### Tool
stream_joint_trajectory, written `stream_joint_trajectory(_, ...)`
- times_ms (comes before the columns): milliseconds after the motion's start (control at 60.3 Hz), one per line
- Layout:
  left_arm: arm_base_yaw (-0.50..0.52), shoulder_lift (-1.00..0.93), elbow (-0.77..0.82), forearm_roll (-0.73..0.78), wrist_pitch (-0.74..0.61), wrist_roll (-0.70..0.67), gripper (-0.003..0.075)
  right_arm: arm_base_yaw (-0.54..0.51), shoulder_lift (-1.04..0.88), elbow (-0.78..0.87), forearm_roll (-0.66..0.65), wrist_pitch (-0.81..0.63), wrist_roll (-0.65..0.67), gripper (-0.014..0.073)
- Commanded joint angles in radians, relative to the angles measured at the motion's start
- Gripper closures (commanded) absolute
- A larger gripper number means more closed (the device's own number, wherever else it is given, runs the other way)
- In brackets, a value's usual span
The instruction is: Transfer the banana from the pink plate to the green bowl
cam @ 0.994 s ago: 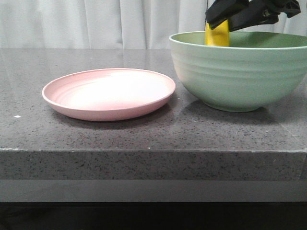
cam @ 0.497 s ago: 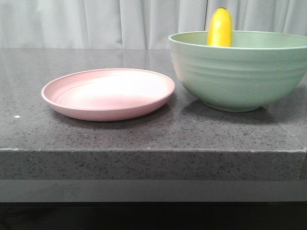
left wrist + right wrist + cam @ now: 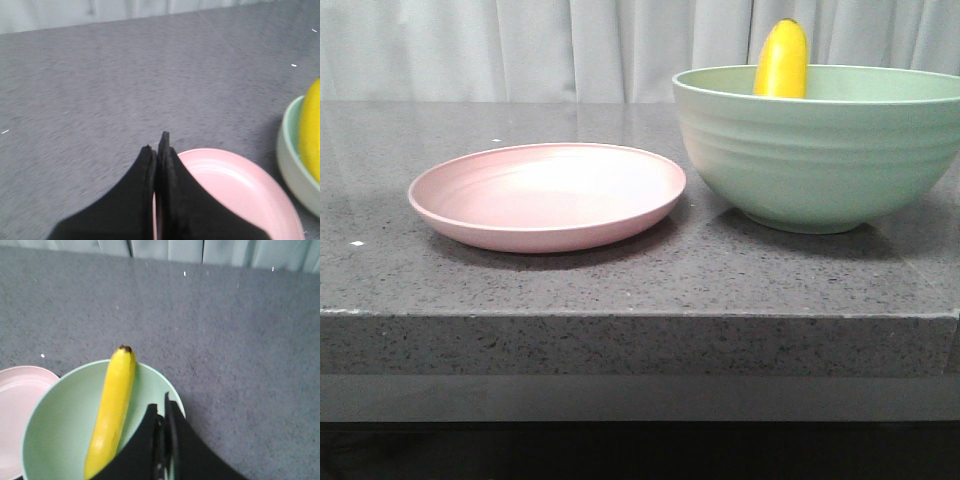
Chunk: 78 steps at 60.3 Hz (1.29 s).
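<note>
No legible text, label, brand, number or sign anywhere

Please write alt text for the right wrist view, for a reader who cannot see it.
A bright-yellow curved banana leans inside a pale mint-green round bowl, its dark tip resting at the rim. The right arm's black gripper, shut and holding nothing, is above the bowl's edge; part of a pale-pink plate shows beside the bowl on the speckled grey countertop.

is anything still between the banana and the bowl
No. The banana already lies inside the bowl, leaning on its wall with its tip above the rim. The plate is bare, and both grippers are shut, holding nothing.
</note>
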Motion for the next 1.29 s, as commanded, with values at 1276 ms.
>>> stream_joint_trajectory(1276,0.172,-0.994,0.794,0.01,-0.203,-0.009,0.0741,0.142,-0.906,0.873,0.0,-0.455,-0.015,0.0655)
